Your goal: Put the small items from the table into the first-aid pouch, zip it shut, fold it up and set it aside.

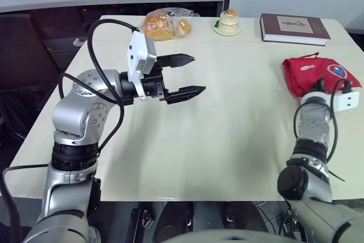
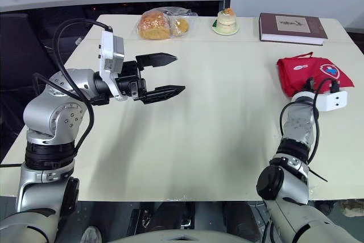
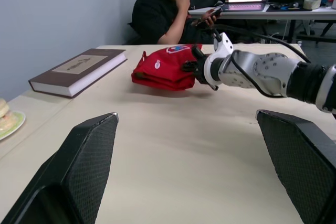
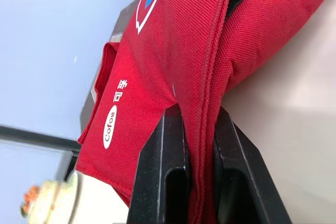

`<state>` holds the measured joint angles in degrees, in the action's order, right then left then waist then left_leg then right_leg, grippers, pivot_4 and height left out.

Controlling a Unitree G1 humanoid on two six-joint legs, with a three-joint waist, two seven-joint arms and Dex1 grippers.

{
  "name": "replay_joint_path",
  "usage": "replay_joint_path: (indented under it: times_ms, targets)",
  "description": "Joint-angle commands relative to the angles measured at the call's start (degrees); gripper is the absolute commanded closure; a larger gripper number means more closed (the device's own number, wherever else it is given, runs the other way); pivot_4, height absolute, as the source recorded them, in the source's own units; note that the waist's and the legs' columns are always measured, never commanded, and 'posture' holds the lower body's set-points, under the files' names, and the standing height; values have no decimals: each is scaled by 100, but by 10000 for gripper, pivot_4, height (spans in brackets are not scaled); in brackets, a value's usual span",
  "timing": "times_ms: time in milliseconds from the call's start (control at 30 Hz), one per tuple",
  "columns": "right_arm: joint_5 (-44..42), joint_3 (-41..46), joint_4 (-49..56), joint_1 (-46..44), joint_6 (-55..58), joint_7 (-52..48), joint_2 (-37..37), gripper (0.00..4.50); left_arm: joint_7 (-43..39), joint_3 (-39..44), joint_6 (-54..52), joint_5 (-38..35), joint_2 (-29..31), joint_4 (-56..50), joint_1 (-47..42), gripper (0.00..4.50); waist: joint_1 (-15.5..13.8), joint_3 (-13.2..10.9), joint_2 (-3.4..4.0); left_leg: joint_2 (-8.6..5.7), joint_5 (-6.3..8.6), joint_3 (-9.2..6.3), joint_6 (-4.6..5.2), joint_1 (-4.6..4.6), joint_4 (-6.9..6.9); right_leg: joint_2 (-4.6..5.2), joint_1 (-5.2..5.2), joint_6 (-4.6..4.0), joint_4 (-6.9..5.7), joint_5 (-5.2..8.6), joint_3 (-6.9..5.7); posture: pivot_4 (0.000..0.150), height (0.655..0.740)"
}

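The red first-aid pouch lies folded near the table's right edge, with a white label and a blue-and-red badge on top. My right gripper is shut on the pouch's seamed edge, the fabric pinched between both fingers. In the left wrist view the right gripper meets the pouch at its right end. My left gripper hovers open over the table's middle-left, nothing between its fingers, pointing toward the pouch.
A brown book lies at the back right. A small cake on a plate and a bag of bread sit along the far edge. A seated person is beyond the table.
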<state>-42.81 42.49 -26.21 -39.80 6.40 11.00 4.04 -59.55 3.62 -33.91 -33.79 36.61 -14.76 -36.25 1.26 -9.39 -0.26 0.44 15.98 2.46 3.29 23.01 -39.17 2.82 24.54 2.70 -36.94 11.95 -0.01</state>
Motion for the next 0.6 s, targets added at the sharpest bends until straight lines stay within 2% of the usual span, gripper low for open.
replay_joint_path:
  times_ms: [33, 100, 167, 233, 433, 500, 600]
  targets:
    - [-174, -306, 604, 247, 457, -227, 75, 28434, 19, 47, 107, -85, 16, -133, 25, 0, 2, 0, 0, 0, 0, 3, 0, -1, 0, 1, 1, 0, -2, 0, 3, 1500, 7289]
    - [-240, -406, 873, 450, 724, -246, 144, 18656, 31, 72, 104, -101, 24, -146, 56, 0, -2, 0, 0, 0, 1, 7, 1, -2, -1, 1, 1, 0, -3, 0, 6, 1500, 7289]
    - [-399, -395, 1247, 657, 943, -124, 156, 6622, 38, 94, 116, -106, 32, -159, 117, 0, -6, 0, 0, 0, 4, 8, 7, -2, -1, 1, 1, 0, -3, 0, 7, 1500, 7289]
    - [-543, -474, 1729, 960, 1292, -98, 214, 506, 70, 117, 99, -157, -4, -225, 243, 0, -14, 1, 1, 0, 6, 9, 11, -3, -1, 0, 2, 0, -3, 0, 8, 1500, 7289]
    - [-867, -885, 2940, 1909, 2254, -325, 569, 506, 207, 128, 215, -135, -89, -444, 894, 0, -35, 1, 0, 1, 6, 11, 10, -1, 0, 1, 5, 0, -2, 1, 14, 1500, 7289]
    - [-359, -1402, 3364, 2562, 2110, -1440, 1160, 506, 424, 199, 227, -51, -135, -583, 1371, 0, -30, 4, 9, 1, 11, 21, 19, -4, -1, 0, 6, 0, -1, 1, 22, 1500, 7289]
    - [432, -2049, 3695, 3509, 1295, -3107, 1966, 506, 662, 339, 259, 40, -79, -741, 1971, 0, -39, 5, 10, 0, 17, 29, 29, -12, 2, -1, 4, 2, 4, 2, 34, 1500, 7289]
